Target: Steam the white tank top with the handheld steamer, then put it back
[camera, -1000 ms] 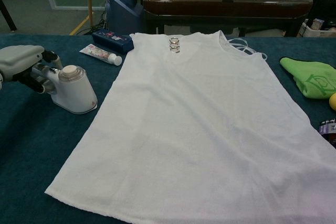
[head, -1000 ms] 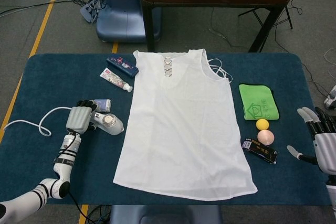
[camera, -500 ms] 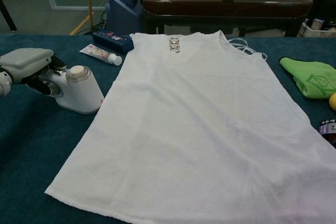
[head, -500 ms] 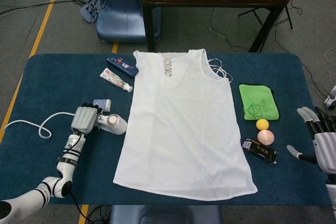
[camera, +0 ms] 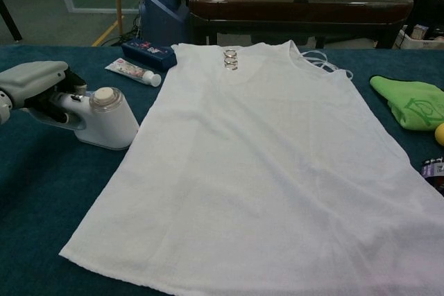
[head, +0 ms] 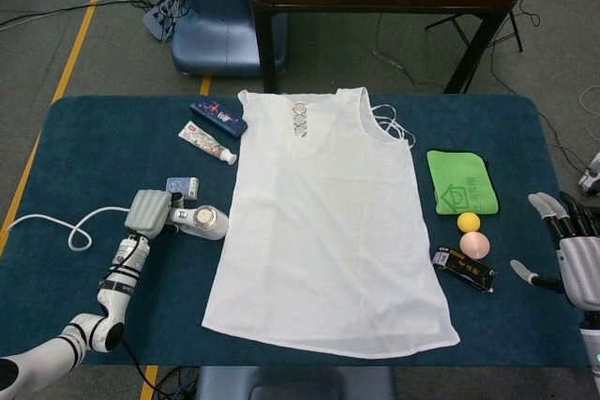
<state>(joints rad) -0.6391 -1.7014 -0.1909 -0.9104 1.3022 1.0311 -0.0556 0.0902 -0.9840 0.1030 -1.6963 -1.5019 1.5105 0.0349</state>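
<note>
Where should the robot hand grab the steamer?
By its handle, coming from the left. The steamer lies with its round head toward the top and its handle pointing left, away from the cloth. The left robot hand is already wrapped around that handle.

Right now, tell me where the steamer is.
In the head view the steamer lies on the table's left side, held by the left hand, just off the tank top's left edge and below a small box.
</note>
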